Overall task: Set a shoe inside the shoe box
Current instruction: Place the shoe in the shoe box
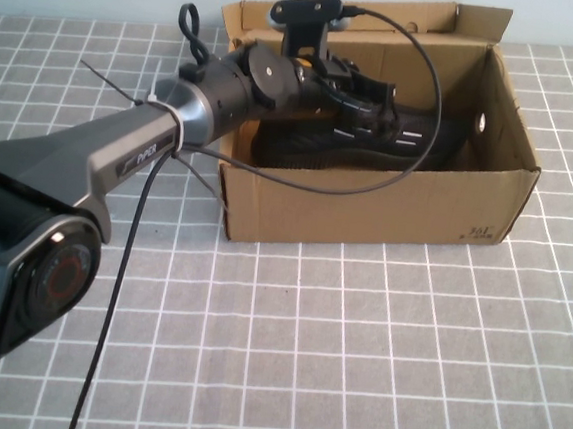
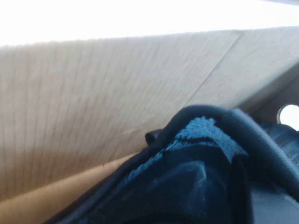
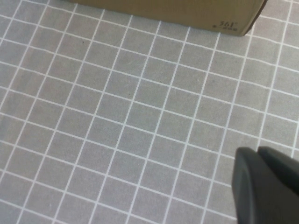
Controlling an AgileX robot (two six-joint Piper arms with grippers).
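The brown cardboard shoe box (image 1: pixel 367 207) stands open at the table's far middle. The black mesh shoe (image 1: pixel 413 140) with white dash marks lies inside it, low near the floor. My left gripper (image 1: pixel 368 109) reaches into the box from the left and is closed on the shoe's top. The left wrist view shows the shoe's collar (image 2: pixel 205 140) close up against the box's inner wall (image 2: pixel 93 93). My right gripper (image 3: pixel 258 150) is shut and empty over the checked cloth, in front of the box's printed corner (image 3: pixel 225 25); it is outside the high view.
A grey cloth with a white grid (image 1: pixel 354 361) covers the table. The box's round side hole (image 1: pixel 480 122) is in its right wall. The left arm's black cable (image 1: pixel 427 96) loops over the box's opening.
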